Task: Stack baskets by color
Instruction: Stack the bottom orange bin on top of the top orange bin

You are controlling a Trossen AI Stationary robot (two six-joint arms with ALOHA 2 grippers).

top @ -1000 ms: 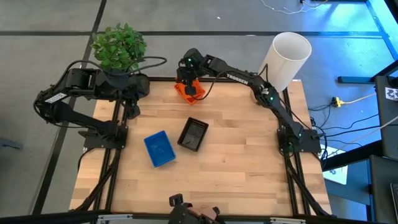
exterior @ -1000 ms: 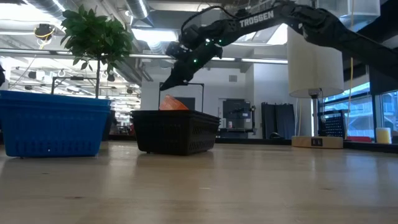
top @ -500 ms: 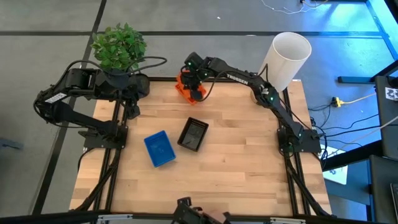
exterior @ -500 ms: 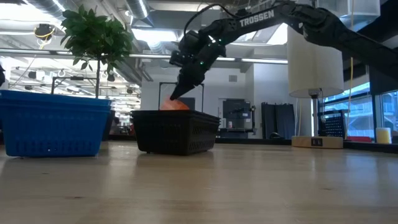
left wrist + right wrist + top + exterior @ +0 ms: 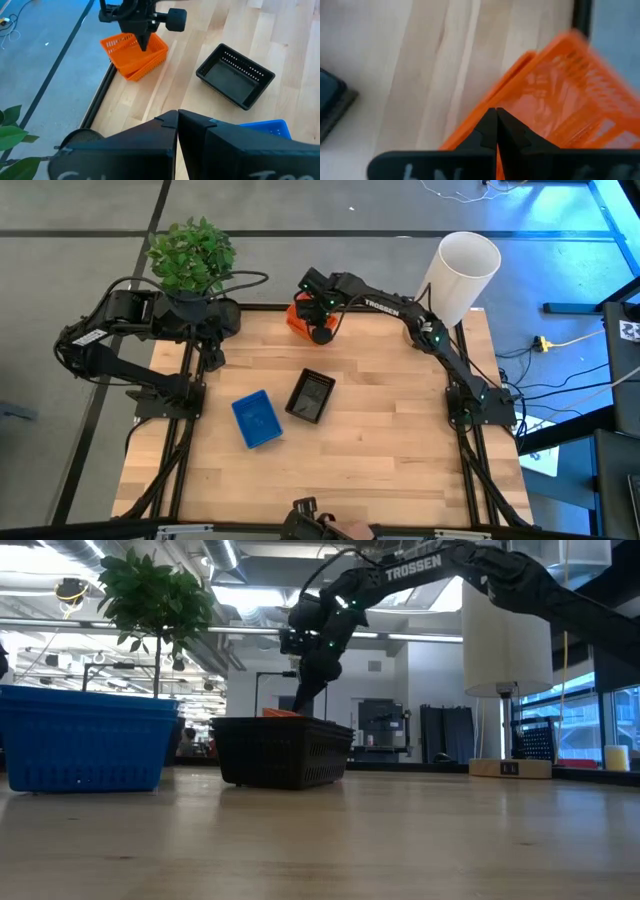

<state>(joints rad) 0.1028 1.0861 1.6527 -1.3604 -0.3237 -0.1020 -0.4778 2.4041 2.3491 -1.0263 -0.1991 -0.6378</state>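
Observation:
A stack of orange baskets [image 5: 299, 314] sits at the table's far edge, its top basket [image 5: 131, 46] lying a little askew in the one below. My right gripper [image 5: 144, 47] is shut and points steeply down into that top basket. A blue basket stack [image 5: 257, 420] and a black basket [image 5: 311, 395] rest on their bottoms mid-table. My left gripper [image 5: 177, 120] is shut on nothing and waits above the table's far left. My right gripper comes from above, slanting down, and its shut fingertips [image 5: 495, 120] stand inside the top orange basket by its wall [image 5: 520, 100]. The fingers hide the spot, so I cannot tell whether they touch it. The basket lies nested on the stack, roughly level.
A potted plant [image 5: 190, 255] stands at the far left corner and a tall white cylinder [image 5: 460, 272] at the far right. The near half of the wooden table [image 5: 380, 470] is bare wood.
My right gripper has tipped to point more steeply down and sunk a little toward the orange stack. The orange basket that stood tilted up above the stack has come down and now lies about level on it.

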